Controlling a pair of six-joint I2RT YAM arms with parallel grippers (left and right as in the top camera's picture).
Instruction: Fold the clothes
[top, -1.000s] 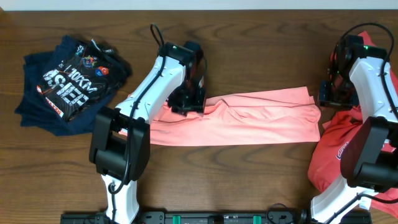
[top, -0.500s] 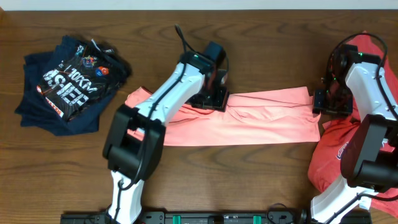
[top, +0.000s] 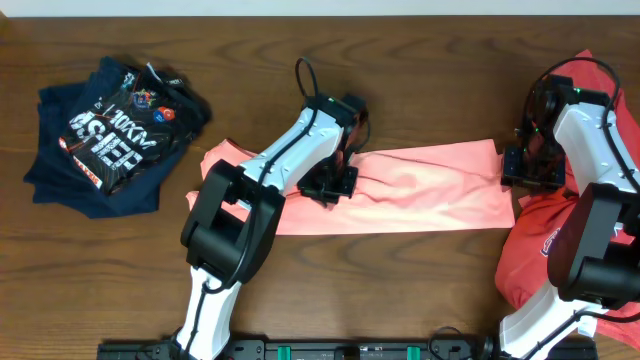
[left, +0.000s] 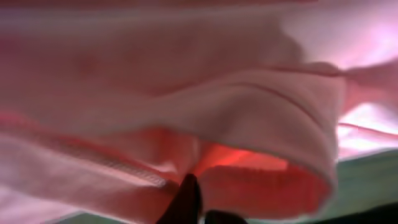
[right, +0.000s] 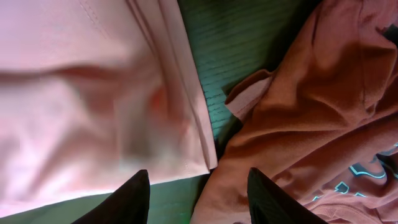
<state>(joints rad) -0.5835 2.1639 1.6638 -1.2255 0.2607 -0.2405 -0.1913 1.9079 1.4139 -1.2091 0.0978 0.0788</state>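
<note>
In the left wrist view almost everything is blurred: the salmon-pink shirt (left: 186, 93) fills the frame, and only a rounded fold with a brighter red inside and a stitched hem stand out. From overhead, the left gripper (top: 330, 185) sits on the shirt's left half and its own body hides the fingers. Close up, the dark fingertips (left: 186, 202) stand nearly together at the bottom edge with the hem running into them, so we read the cloth as pinched between them.

The right arm covers part of the coral-red shirt (top: 535, 250), which is also cut off at the frame edge. The right gripper (top: 522, 165) hovers at the salmon shirt's right end; its fingers (right: 134, 199) are partly open with nothing between them but table, a shirt edge and coral cloth.

The salmon-pink shirt (top: 430, 190) lies across the middle of the wooden table (top: 400, 290) as a long, flat band of soft, matte knit with shallow wrinkles, its right end touching the coral-red shirt. That shirt is crumpled into deep folds.

At the far left, well apart, the navy garments (top: 110, 135) sit in a loose heap. We can read "10KM" in white on them; the larger letters below are unclear. A teal-outlined print on the coral-red shirt (right: 367, 174) is cut off and unreadable.
</note>
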